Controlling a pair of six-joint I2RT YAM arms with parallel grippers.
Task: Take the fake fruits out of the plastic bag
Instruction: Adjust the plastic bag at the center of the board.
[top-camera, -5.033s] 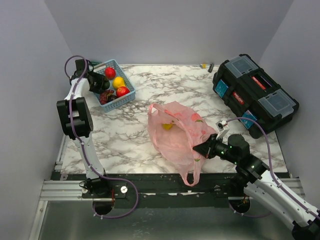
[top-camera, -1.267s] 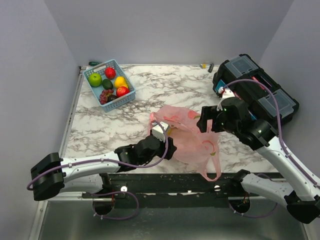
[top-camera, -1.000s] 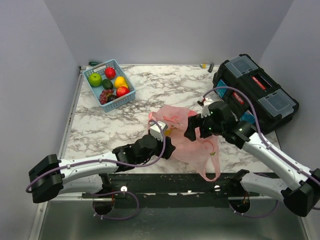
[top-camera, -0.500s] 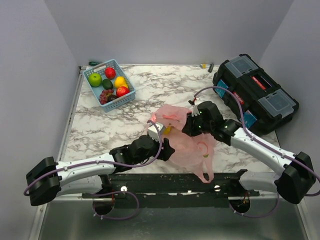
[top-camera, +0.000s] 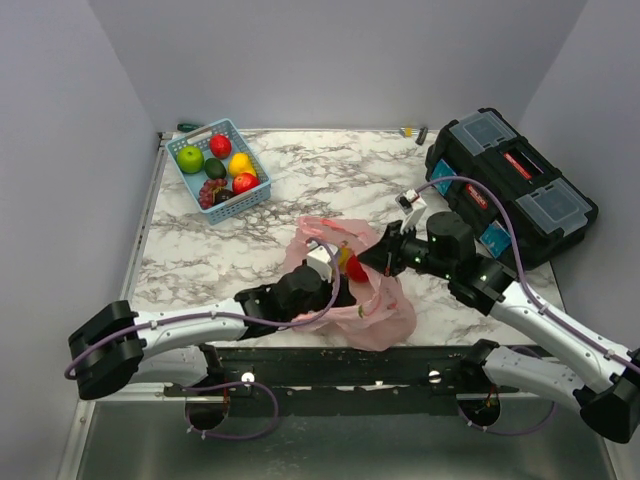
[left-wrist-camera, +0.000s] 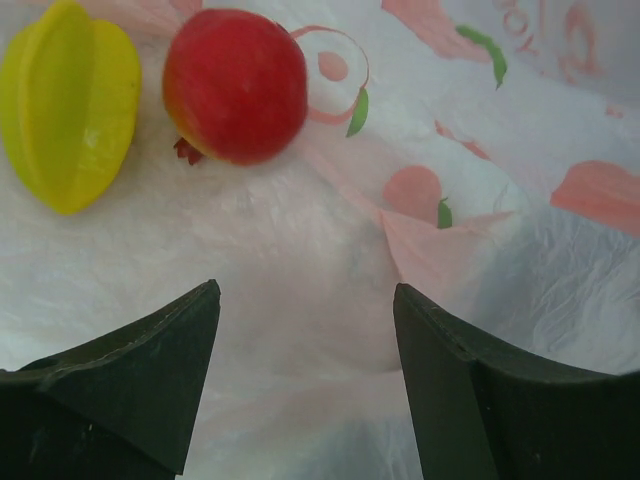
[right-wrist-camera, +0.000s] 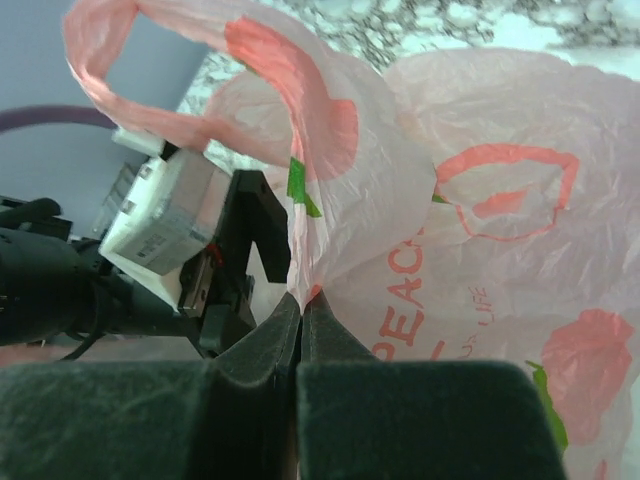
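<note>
what changed: the right end effector was wide a second ago; now it's pinched tight on a fold of the thin translucent pink plastic bag, up at the rim by one loop handle

bag: that side has been tugged up and open. The handle loop that dangled over the near edge isn't hanging there any more.

left end effector: it's slid into the bag mouth, fingers spread fairly wide, nothing between them

fruits: a glossy red plastic fruit and a yellow ridged plastic star fruit lie just beside each other on the bag film, ahead of those fingers and still inside the bag

what it means: my read is one arm holds the mouth open so the other can grab. The red one looks like the easier pick.

basket: the light blue slotted plastic basket at the far left already holds several fruits, well apart from the bag

surface: white-and-grey marbled surface, with a black plastic toolbox on the far right

room: plain lilac-grey walls on three sides
</note>
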